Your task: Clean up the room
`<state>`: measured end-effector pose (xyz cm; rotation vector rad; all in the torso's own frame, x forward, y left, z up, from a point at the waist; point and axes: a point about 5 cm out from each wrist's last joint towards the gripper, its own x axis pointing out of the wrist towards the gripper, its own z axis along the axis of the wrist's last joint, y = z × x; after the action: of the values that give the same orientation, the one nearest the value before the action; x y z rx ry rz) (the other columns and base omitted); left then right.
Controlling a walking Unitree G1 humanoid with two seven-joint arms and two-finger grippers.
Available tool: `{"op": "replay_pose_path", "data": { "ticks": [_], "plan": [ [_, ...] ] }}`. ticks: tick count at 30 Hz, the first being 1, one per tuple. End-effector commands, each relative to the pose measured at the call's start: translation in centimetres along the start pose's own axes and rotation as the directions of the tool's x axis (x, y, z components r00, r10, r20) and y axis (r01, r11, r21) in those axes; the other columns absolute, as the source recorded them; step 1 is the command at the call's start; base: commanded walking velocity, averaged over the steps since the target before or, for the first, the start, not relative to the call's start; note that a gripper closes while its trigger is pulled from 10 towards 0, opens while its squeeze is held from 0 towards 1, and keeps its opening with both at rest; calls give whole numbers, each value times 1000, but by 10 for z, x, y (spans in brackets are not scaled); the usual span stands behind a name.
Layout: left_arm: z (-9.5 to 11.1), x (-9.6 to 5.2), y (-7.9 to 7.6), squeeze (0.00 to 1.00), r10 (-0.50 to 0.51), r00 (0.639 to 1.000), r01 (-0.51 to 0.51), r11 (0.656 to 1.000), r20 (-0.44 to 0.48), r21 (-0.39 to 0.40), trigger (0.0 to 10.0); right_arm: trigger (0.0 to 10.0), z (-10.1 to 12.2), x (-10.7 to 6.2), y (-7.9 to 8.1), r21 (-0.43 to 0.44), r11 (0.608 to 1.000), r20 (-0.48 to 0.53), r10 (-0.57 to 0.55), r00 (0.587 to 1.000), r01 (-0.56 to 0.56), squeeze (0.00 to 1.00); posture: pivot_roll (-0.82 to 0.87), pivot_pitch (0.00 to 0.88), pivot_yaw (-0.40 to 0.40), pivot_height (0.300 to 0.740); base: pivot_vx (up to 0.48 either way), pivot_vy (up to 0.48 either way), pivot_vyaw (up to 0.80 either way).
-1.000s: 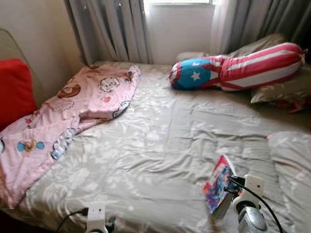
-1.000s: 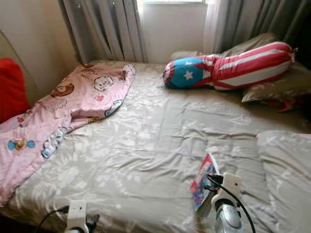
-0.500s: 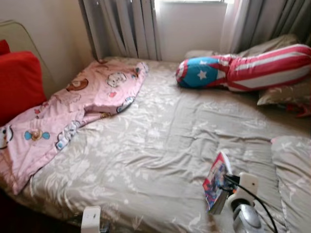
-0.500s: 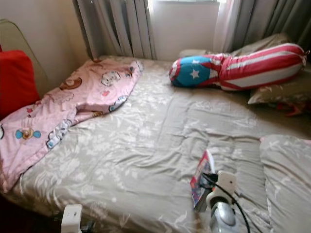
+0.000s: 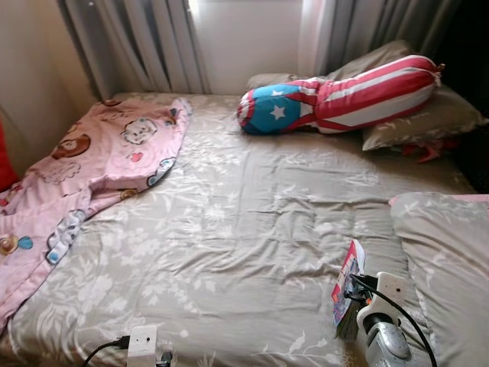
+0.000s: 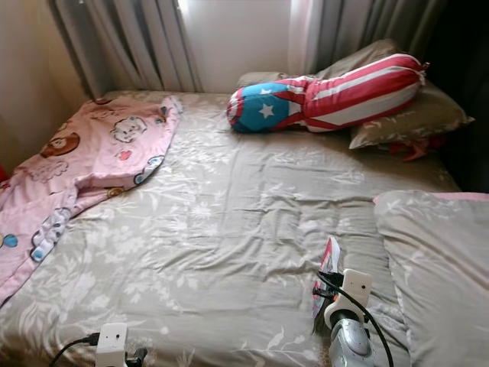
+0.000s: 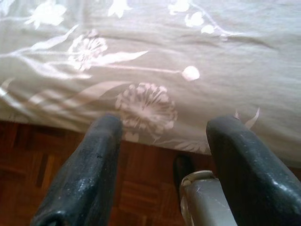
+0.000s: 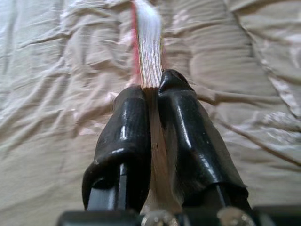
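One thin book [image 5: 348, 287], bright-covered, pinched edge-on between the black fingers [image 8: 181, 122] of the right gripper [image 8: 150, 87] and held upright just over the grey floral bedspread [image 5: 252, 222], at the lower right of the left eye frame. Pages fanned pale above the fingertips in the right wrist view, a strip of red cover along one side. Left gripper [image 7: 162, 141] spread wide and carrying nothing, low at the foot of the bed, with the hem of the spread and dark wooden floor [image 7: 136, 188] beyond it.

Elsewhere on the bed: a pink cartoon-print blanket [image 5: 92, 164] rumpled across the left side and spilling off the edge; a stars-and-stripes bolster [image 5: 336, 95] at the upper right, leaning on a grey pillow [image 5: 428, 118]; another grey pillow [image 5: 451, 252] at the right edge, just beside the held book. Curtains [image 5: 145, 46] and a bright window along the top.

Step in hand, by the look of it: carrying the book off the bed, grasp already made. Next move likely to call for a firm pinch, a lift clear of the spread, and a turn toward a shelf or desk, none visible here. Blanket presumably to be straightened afterwards. Main risk: the slim book sliding or tipping out of so narrow a grip.
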<state>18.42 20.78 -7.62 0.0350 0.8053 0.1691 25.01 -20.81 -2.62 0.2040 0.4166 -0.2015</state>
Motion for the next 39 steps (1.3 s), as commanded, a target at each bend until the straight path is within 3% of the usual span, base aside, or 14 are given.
{"op": "replay_pose_path", "data": {
  "ticks": [1, 9, 19, 26, 34, 35, 39],
  "plan": [
    [-6, -1, 4, 0, 3, 1000, -3, 1000, -25, 13, 10000, 10000, 5, 2, 1, 0, 1000, 20, 2, 1000, -2, 0, -136, 0, 11, 740, 0, -412, -712],
    [-7, -2, 8, 0, 7, 1000, -7, 1000, -26, 9, 10000, 10000, 4, 1, 2, -5, 1000, 18, 4, 1000, -4, 0, -137, 0, 12, 740, 0, -281, -698],
    [-4, -1, 6, 0, 5, 1000, -4, 1000, -21, 8, 10000, 10000, 5, 2, 3, -3, 1000, 30, 10, 999, -10, 0, -136, 0, 13, 740, 0, 0, 0],
    [0, 0, 4, 0, -10, 1000, 10, 1000, -6, 0, 10000, 10000, 5, 3, 13, -44, 995, 20, 89, 996, -89, 0, -141, 0, 17, 740, 0, 0, 0],
    [26, 6, -3, 0, -35, 996, 37, 999, 83, -16, 10000, 10000, 21, 8, 37, -85, 974, 89, 218, 972, -210, 0, -165, 0, 33, 740, 0, 0, 0],
    [34, 8, -4, 0, -34, 994, 36, 999, 108, -18, 10000, 10000, 31, 12, 42, -16, 975, 129, 222, 966, -222, 0, -174, 0, 43, 740, 0, 0, 0],
    [51, 11, -4, 0, -25, 985, 32, 999, 171, -41, 10000, 10000, 53, 19, 56, -13, 962, 196, 269, 943, -272, 0, -170, 0, 44, 740, 0, 0, 0]
  ]
}}
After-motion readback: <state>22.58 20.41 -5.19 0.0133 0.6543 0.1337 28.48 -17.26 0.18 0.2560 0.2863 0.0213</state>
